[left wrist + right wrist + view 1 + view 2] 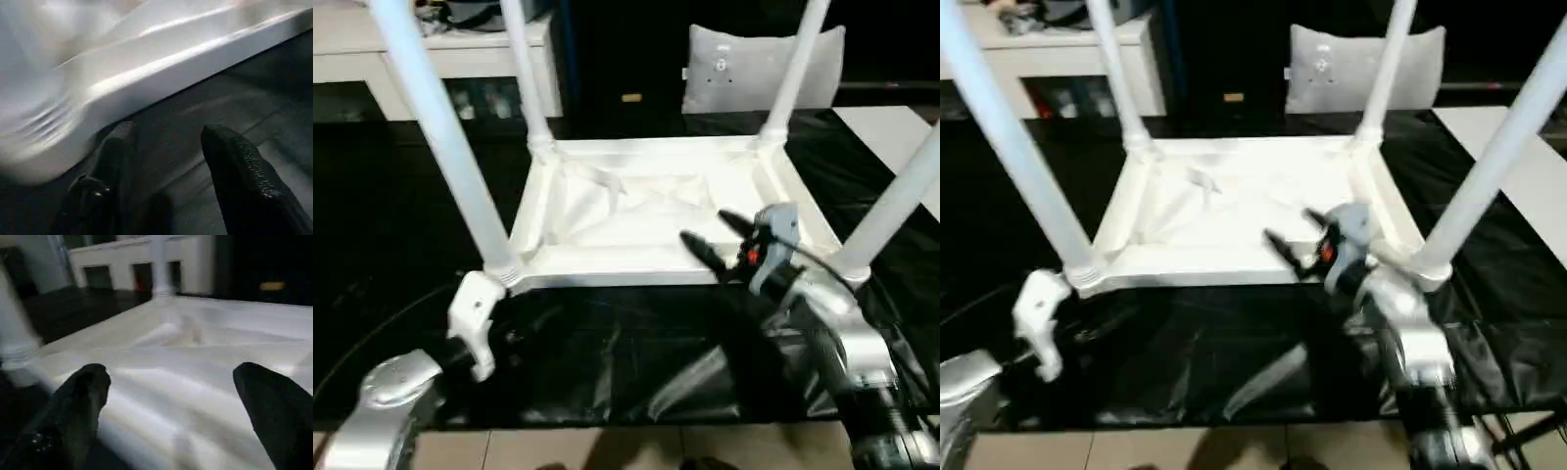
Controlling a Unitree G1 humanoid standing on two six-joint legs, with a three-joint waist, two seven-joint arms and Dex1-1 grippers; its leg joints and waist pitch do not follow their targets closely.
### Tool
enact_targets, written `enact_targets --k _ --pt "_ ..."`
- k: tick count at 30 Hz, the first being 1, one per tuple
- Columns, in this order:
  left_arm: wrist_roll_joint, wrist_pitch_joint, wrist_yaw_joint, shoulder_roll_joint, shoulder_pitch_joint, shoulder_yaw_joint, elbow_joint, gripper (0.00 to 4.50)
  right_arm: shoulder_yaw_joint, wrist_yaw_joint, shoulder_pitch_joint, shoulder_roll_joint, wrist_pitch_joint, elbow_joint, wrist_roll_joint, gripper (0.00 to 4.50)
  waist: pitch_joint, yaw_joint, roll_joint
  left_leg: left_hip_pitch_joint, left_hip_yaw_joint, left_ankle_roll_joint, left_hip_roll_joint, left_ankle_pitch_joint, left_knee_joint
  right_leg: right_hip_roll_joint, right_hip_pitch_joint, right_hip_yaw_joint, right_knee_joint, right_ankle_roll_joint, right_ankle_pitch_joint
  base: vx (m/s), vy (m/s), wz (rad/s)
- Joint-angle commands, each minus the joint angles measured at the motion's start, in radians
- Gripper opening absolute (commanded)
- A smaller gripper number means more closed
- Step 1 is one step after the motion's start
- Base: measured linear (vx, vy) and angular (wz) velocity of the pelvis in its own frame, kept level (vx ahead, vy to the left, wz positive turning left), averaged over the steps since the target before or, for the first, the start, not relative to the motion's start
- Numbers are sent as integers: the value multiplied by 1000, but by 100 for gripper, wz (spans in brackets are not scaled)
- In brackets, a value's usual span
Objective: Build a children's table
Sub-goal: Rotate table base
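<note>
Standing inverted, ribbed white plastic table (651, 220), tapered legs (440, 132)

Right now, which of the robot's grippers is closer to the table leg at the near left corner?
Left. The left gripper sits just below that near-left leg's socket; the right gripper hovers open over the tabletop's near edge.

I see the children's table (646, 220) upside down on the black sheet (607, 352), its four legs (440, 137) standing up at the corners like posts. Between those legs the ribbed underside lies open from above. My right gripper (713, 238) hangs over the table's near rim with jaws wide. My left gripper (166, 171) sits just outside the near-left corner, apparently clear of it. The sheet nearer me than the table is bare.
</note>
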Motion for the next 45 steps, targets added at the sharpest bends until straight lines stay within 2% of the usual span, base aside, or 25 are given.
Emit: enact_targets --k 1,2,4,6,7,9,11,16,18,19,20,21,23,24,25,27,29,30,33,35,37,40,41,43,45 --pt "-35 -34 -14 24 -16 59 20 274 15 4 28 -33 70 -92 18 450 -50 0 4 6 5 37 1 -363 -97 -27 42 29 -106 -64 -574 0 0 0" --pt "-51 -45 -20 43 -31 84 36 293 25 5 58 -58 132 -141 36 450 -51 -1 3 8 4 33 2 -375 -98 -28 41 30 -105 -65 -571 0 0 0" --pt "-64 -42 -30 56 -43 101 47 312 37 19 79 -81 159 -171 31 450 -48 -1 4 10 3 32 3 -401 -101 -27 39 29 -105 -65 -571 0 0 0" --pt "-79 -34 -48 78 -57 117 59 321 46 23 109 -101 180 -197 8 450 -44 -6 5 14 0 24 1 -446 -103 -31 39 24 -114 -45 -625 0 0 0" --pt "-88 -32 -58 90 -69 123 68 342 39 5 119 -100 205 -202 1 450 -42 -7 7 15 -2 22 1 -455 -104 -31 40 22 -116 -41 -633 0 0 0" --pt "-103 -36 -70 103 -101 133 92 350 33 -19 132 -101 267 -218 -1 450 -44 -10 2 21 -3 20 -4 -454 -103 -32 39 20 -124 -28 -652 0 0 0" --pt "-119 -34 -86 105 -125 134 107 357 42 -34 137 -107 298 -228 -13 450 -44 -10 0 20 -3 19 -3 -448 -104 -32 40 20 -124 -30 -646 0 0 0" --pt "-108 -43 -104 107 -228 101 201 399 45 -144 108 -71 345 -187 -51 450 -45 -10 -2 24 0 13 -10 -427 -99 -34 34 17 -129 -18 -668 0 0 0" --pt "-74 -74 -99 109 -310 67 299 420 41 -192 78 -44 368 -141 -78 450 -46 -12 -3 21 -3 11 -8 -422 -101 -36 38 15 -128 -17 -661 0 0 0" --pt "-75 -75 -101 107 -323 65 314 431 41 -199 73 -39 373 -133 -83 450 -48 -11 -1 27 -2 9 -11 -422 -98 -35 36 15 -129 -17 -656 0 0 0" --pt "-78 -74 -104 103 -348 60 343 439 38 -216 63 -29 384 -117 -94 450 -50 -10 1 26 -3 8 -9 -416 -100 -38 39 17 -126 -22 -643 0 0 0" --pt "-70 -84 -111 100 -383 47 382 445 31 -234 45 -13 381 -84 -103 450 -49 -11 -2 18 -4 7 -7 -411 -103 -38 44 16 -123 -24 -634 0 0 0" --pt "-84 -77 -129 87 -422 43 415 448 14 -263 22 8 374 -47 -102 450 -51 -14 -2 21 -4 1 -7 -411 -103 -42 44 16 -123 -29 -637 0 0 0" --pt "-92 -70 -139 80 -440 40 425 448 5 -277 9 17 369 -25 -102 450 -50 -15 -8 19 -4 2 -6 -407 -103 -43 45 16 -124 -32 -633 0 0 0" --pt "-95 -74 -156 76 -456 32 435 448 1 -288 -4 23 361 -2 -105 450 -50 -14 -3 23 -4 0 -5 -411 -103 -44 43 16 -125 -38 -635 0 0 0" --pt "-121 -40 -232 71 -495 -1 455 448 -12 -305 -41 42 335 61 -111 450 -53 -12 -12 22 -1 0 -3 -398 -104 -46 43 20 -120 -54 -615 0 0 0" --pt "-137 -17 -290 75 -505 -27 456 448 -14 -302 -58 51 318 91 -113 450 -54 -10 -9 23 0 -2 0 -390 -106 -48 44 26 -116 -66 -592 0 0 0" --pt "-158 19 -336 79 -505 -50 436 448 -11 -298 -72 56 299 115 -119 450 -54 -8 -12 20 2 -4 2 -377 -108 -48 46 29 -110 -81 -561 0 0 0" --pt "-215 87 -434 92 -492 -107 354 448 -4 -285 -105 71 256 166 -135 450 -58 -3 -6 19 5 -13 8 -351 -110 -49 48 39 -92 -135 -467 0 0 0" --pt "-250 133 -470 99 -476 -138 285 448 -1 -278 -125 78 242 190 -135 450 -61 -2 -7 17 9 -13 9 -313 -109 -47 51 45 -79 -171 -393 0 0 0" --pt "-290 185 -497 97 -449 -190 174 448 14 -259 -150 87 221 221 -141 450 -61 -2 -15 10 13 -7 10 -291 -108 -47 57 47 -71 -184 -381 0 0 0" --pt "-298 201 -498 79 -441 -222 119 448 21 -248 -168 96 201 248 -151 450 -70 -2 -19 3 21 13 4 -175 -99 -44 68 51 -61 -206 -278 0 0 0" --pt "-298 203 -496 74 -441 -228 109 448 23 -247 -172 97 195 254 -154 450 -74 -2 -27 -2 24 23 2 -120 -94 -44 72 51 -55 -212 -239 0 0 0" --pt "-312 227 -472 26 -448 -257 66 448 32 -226 -195 112 167 289 -173 450 -73 1 -32 -5 29 37 -1 -75 -86 -43 70 54 -51 -221 -213 0 0 0" --pt "-319 236 -464 9 -453 -267 54 448 37 -220 -201 116 164 295 -177 450 -75 2 -33 -5 29 41 0 -66 -85 -40 72 52 -49 -222 -217 0 0 0"
